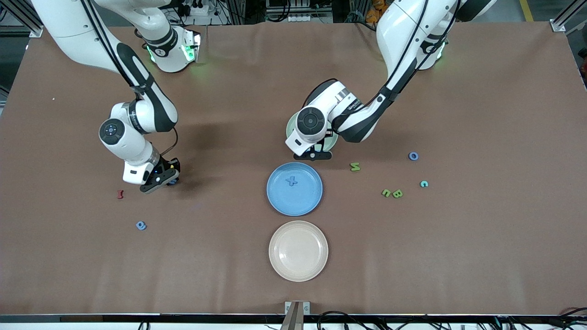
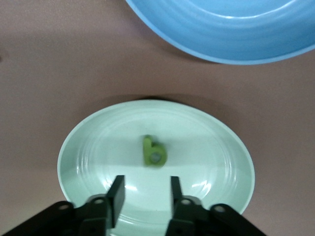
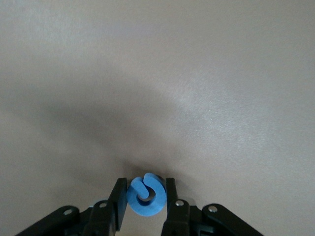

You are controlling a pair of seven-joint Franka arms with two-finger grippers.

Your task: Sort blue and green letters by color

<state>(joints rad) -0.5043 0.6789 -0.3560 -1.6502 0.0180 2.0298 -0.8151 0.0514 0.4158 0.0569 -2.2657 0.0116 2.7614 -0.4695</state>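
My right gripper (image 1: 166,179) is low over the table toward the right arm's end, shut on a blue letter (image 3: 146,195). My left gripper (image 2: 146,189) is open and empty above the pale green plate (image 2: 93,147), where a green letter b (image 2: 153,152) lies. That plate is mostly hidden under the left arm in the front view (image 1: 289,129). A blue letter X (image 1: 291,181) lies in the blue plate (image 1: 302,201). Green letters N (image 1: 355,167), u (image 1: 386,193) and B (image 1: 397,193) and a blue o (image 1: 413,156) lie toward the left arm's end. Another blue letter (image 1: 141,225) lies nearer the front camera than my right gripper.
A beige plate (image 1: 298,250) stands nearer the front camera than the blue plate. A dark red letter (image 1: 120,194) lies beside my right gripper. A teal letter (image 1: 424,184) lies near the green ones.
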